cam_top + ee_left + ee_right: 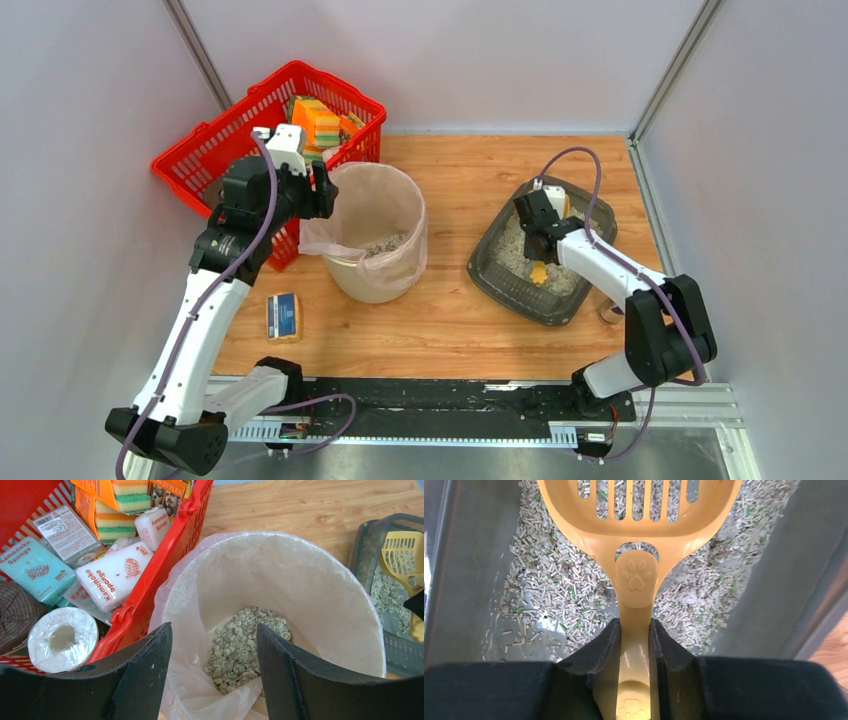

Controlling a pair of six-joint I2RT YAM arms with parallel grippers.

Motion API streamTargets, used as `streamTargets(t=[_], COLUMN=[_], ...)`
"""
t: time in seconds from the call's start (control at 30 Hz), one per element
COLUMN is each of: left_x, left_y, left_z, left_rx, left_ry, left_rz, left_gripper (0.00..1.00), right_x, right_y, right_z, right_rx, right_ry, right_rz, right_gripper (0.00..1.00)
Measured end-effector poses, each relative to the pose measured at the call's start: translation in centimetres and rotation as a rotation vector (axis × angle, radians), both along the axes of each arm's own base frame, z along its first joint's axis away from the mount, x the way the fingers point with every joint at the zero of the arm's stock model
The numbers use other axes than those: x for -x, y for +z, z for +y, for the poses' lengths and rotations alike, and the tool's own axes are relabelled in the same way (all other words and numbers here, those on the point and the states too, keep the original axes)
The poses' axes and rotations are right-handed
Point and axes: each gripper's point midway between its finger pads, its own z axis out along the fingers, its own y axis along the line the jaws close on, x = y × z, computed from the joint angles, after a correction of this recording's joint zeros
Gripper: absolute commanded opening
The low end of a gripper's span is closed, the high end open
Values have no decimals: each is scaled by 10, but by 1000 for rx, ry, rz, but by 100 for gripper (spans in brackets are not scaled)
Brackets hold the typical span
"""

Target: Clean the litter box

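The litter box [505, 285] sits on the right side of the table [460, 330], well apart from the bin [375, 285] at centre-left. The right gripper [537, 255] is down inside the box. Its jaws are clamped on the handle of a yellow scoop [636, 577], pinching it just below the paw print. The slotted blade reaches forward, away from the gripper, over the litter [549, 595]. There, pale pellets cover the floor unevenly, with bare grey plastic showing on the left. In the wrist view the box's walls rise on both sides of the scoop.

Over to the left arm: the left gripper [325, 195] hangs above the bin's far-left rim, right beside the red basket [200, 160]. Its jaws are wide apart and hold nothing. Between the fingers [150, 670], the left wrist camera looks straight down into the clear bag liner, where a small heap of litter [240, 640] lies at the bottom. The basket touches the bin's side and holds packaged sponges [112, 575] and a white roll [62, 637]. A small pack [284, 315] lies flat on the table, near the bin's left side.
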Motion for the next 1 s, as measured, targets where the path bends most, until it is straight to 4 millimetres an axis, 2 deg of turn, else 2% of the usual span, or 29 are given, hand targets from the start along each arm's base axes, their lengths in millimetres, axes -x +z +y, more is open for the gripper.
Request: streamTargets(t=[0.23, 0.43, 0.6, 0.7, 0.93, 1.0], left_x=[-1, 0, 3, 5, 5, 5], left_y=[-2, -2, -3, -3, -3, -3], left_z=[-1, -7, -20, -23, -24, -24], left_rx=[-1, 12, 19, 20, 18, 18], left_ry=[-1, -36, -84, -97, -98, -98], left_rz=[6, 8, 7, 8, 7, 7], left_gripper=[70, 70, 70, 70, 70, 70], right_x=[8, 32, 58, 65, 79, 83], right_y=[22, 27, 27, 28, 11, 8], right_z=[-8, -8, 0, 8, 9, 8], right_rx=[29, 9, -49, -94, -121, -125], right_ry=[26, 59, 105, 127, 126, 117], right_rz=[81, 205, 302, 326, 365, 359], right_gripper=[4, 4, 6, 7, 18, 25])
